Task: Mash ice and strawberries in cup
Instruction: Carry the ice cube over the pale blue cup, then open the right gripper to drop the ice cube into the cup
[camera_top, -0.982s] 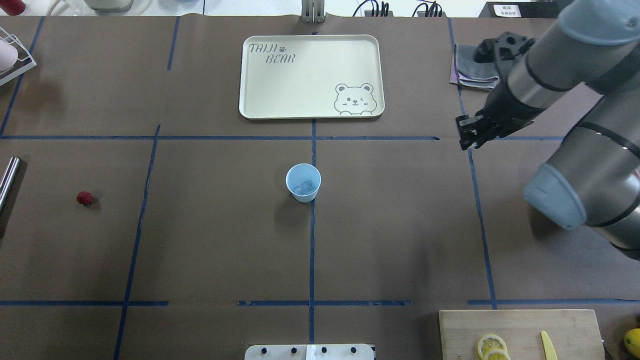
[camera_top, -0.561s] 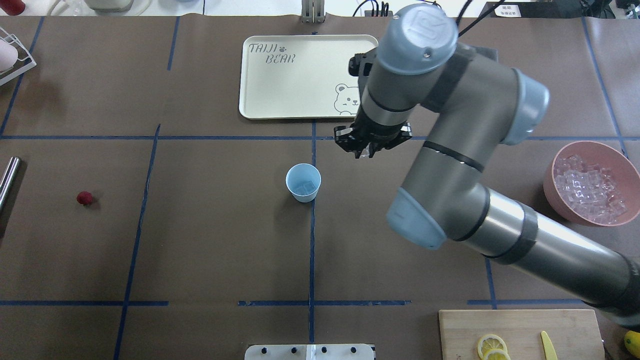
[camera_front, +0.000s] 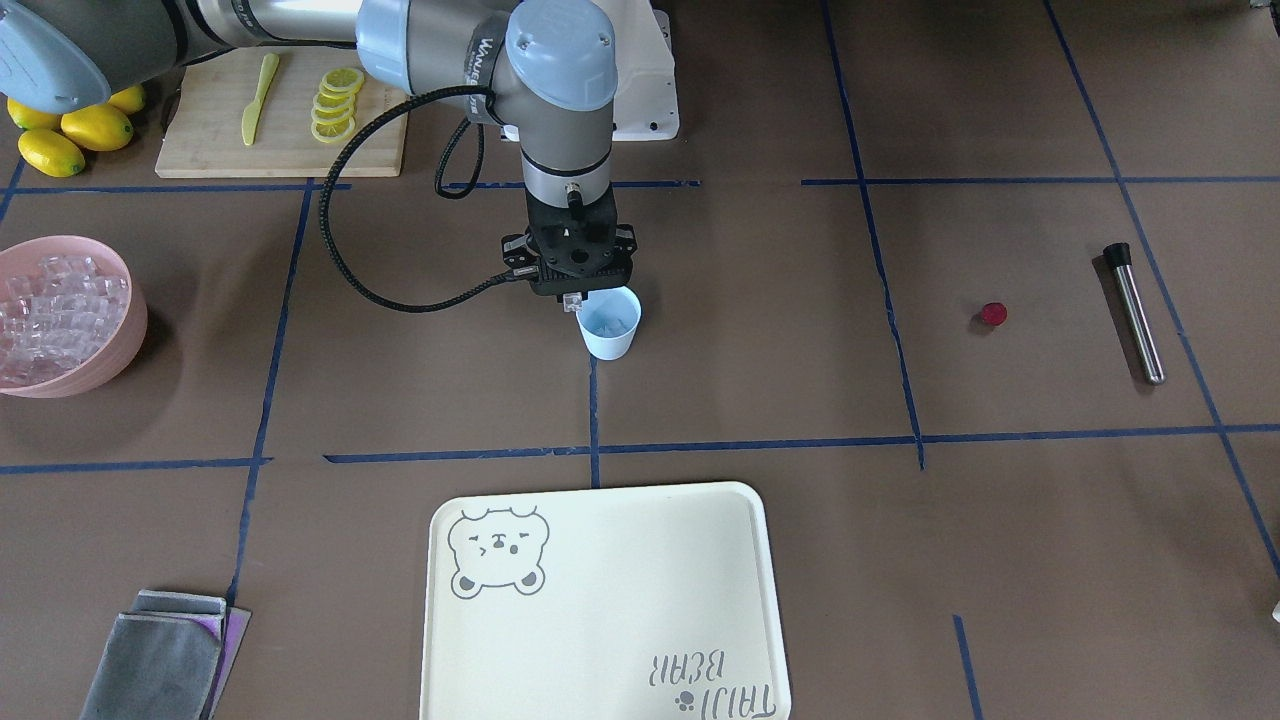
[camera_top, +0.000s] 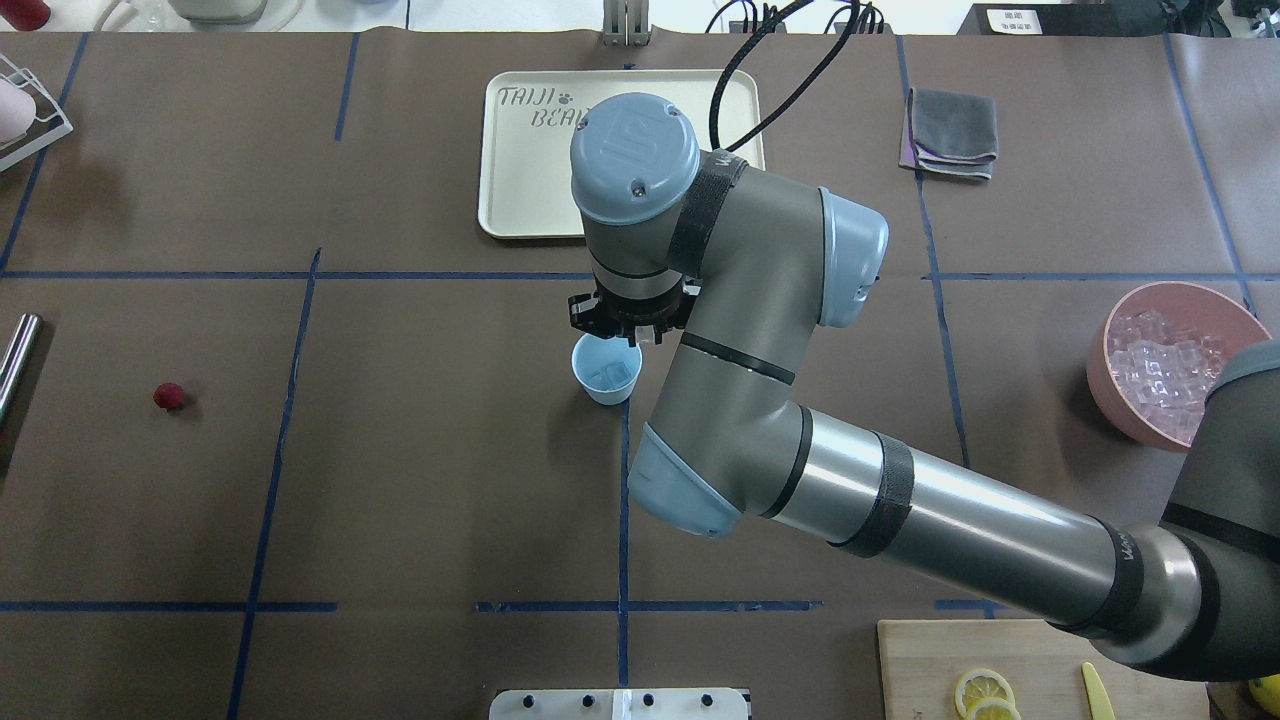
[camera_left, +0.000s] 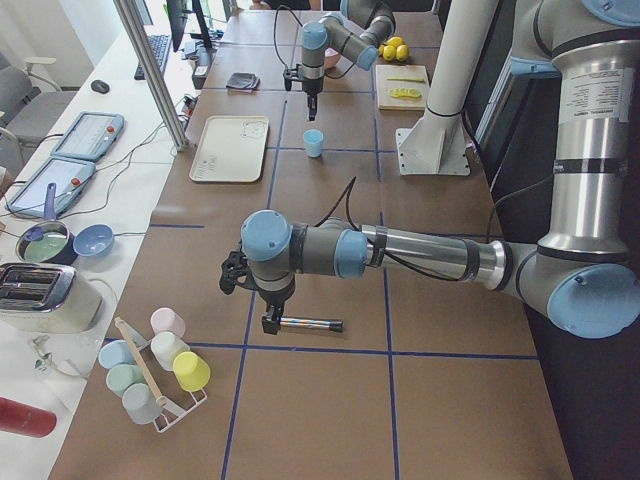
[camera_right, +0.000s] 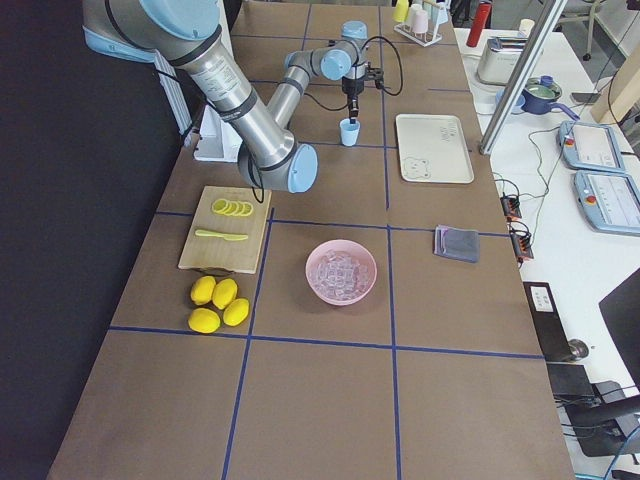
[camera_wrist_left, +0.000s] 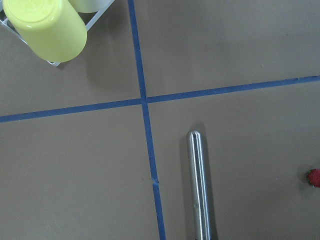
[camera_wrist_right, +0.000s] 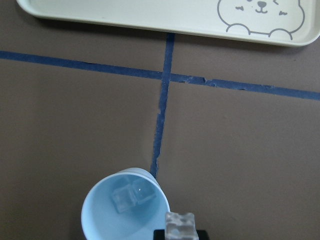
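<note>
The pale blue cup (camera_top: 606, 368) stands at the table's middle with two clear ice cubes (camera_wrist_right: 131, 196) in it. My right gripper (camera_front: 572, 297) hangs just above the cup's rim, on the right side of it, shut on another ice cube (camera_wrist_right: 179, 224). The small red strawberry (camera_top: 169, 396) lies far to the left; it also shows in the left wrist view (camera_wrist_left: 314, 177). My left gripper (camera_left: 270, 318) shows only in the exterior left view, above a steel rod (camera_wrist_left: 200, 190); I cannot tell whether it is open or shut.
A pink bowl (camera_top: 1118, 390) of ice stands at the right. A cream tray (camera_top: 520, 170) lies beyond the cup, a grey cloth (camera_top: 950, 130) to its right. A cutting board (camera_front: 210, 130) carries lemon slices and a knife. A cup rack (camera_left: 160, 365) stands far left.
My right arm has swung left from the table's right side, past the tray's corner, to just over the cup. The cup and strawberry have not moved.
</note>
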